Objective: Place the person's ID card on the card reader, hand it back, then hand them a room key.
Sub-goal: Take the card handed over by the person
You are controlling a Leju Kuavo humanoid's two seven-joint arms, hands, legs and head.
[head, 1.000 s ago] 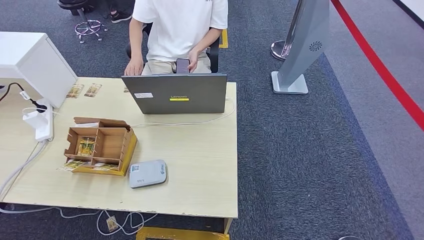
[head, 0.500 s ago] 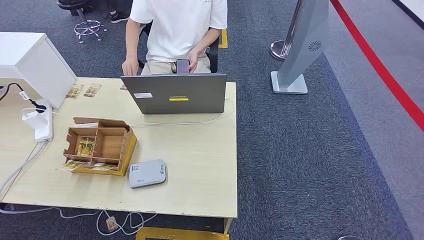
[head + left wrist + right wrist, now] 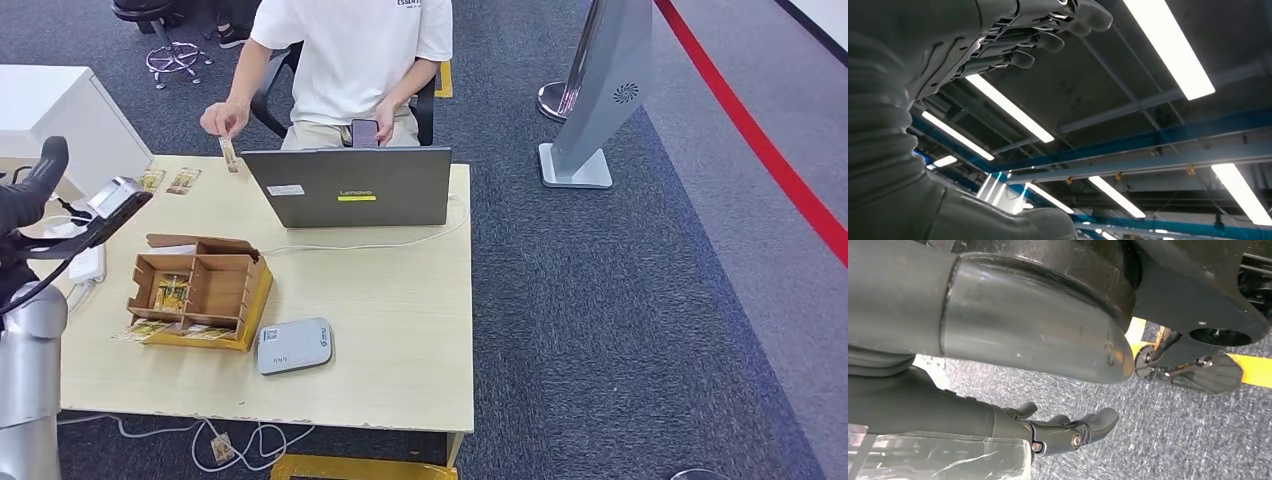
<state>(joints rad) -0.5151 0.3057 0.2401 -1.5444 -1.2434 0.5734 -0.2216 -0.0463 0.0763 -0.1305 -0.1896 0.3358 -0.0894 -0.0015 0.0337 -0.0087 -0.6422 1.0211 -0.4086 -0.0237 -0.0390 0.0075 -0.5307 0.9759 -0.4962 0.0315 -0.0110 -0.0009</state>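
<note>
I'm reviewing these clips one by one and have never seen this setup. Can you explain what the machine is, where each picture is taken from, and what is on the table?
This is a two-legged humanoid robot with two silver arms. The head view looks down from high on its body at a wooden table. The other two views come from cameras at its wrists.

On the table are a grey laptop, a cardboard organiser with compartments, and a flat grey card reader. A seated person holds up a card over the table's far edge.

The left robot hand is raised at the table's left side, fingers apart, holding nothing; its wrist camera looks at ceiling lights. The right robot hand hangs over the carpet, holding nothing.
</note>
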